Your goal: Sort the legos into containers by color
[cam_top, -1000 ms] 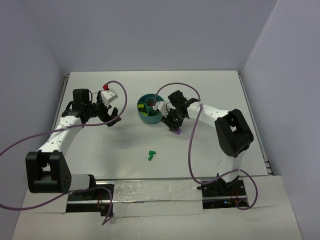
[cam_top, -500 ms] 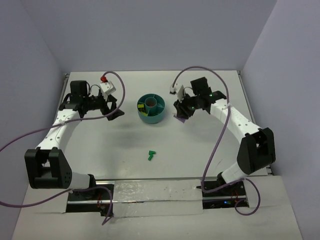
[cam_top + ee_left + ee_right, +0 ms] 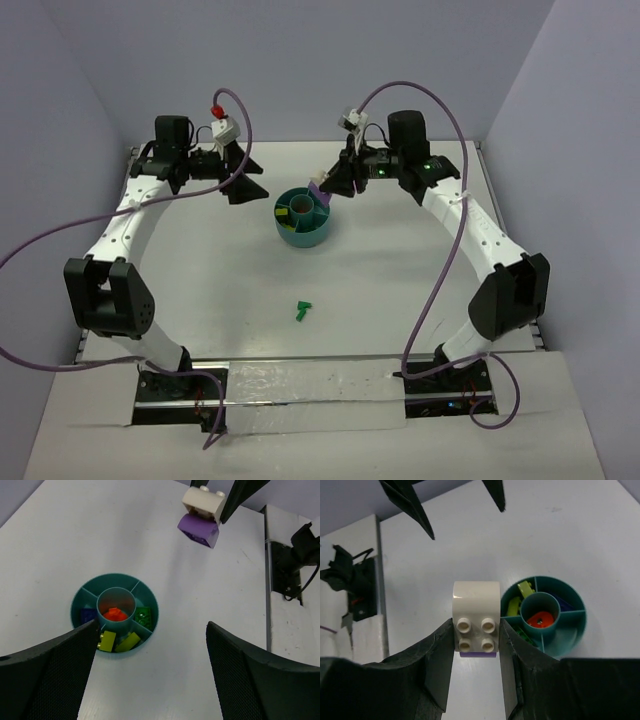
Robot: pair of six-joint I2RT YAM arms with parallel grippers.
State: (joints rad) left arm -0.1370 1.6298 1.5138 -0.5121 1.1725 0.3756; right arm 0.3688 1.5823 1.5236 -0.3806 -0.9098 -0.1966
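Your right tool (image 3: 476, 630) is clenched on the purple-and-white brick (image 3: 476, 622), gripping its two side faces and holding it in the air close to the bowl (image 3: 300, 237). The left tool (image 3: 243, 180) hangs released and carries nothing.

The step in hand looks like bringing the two tools together high up, so the left can take hold of the joined brick. For the later drop, aim for the empty compartment, not the central ring with the orange-red bits (image 3: 115, 614). Centre the brick over that wedge and lower it near the rim before you let go. The compartments are narrow, and a high release could bounce it into a neighbouring one.

The left wrist view looks straight down into the bowl. It shows each colour's place, with lime-green bricks (image 3: 120, 641) at the near side and a dark green one (image 3: 143, 615) at the right. The right wrist view shows the grip itself. Only the top view shows the loose dark green brick (image 3: 303, 311) lying on the tabletop (image 3: 200, 290), well apart from the bowl. No single view settles whether the held brick is over the bowl yet.
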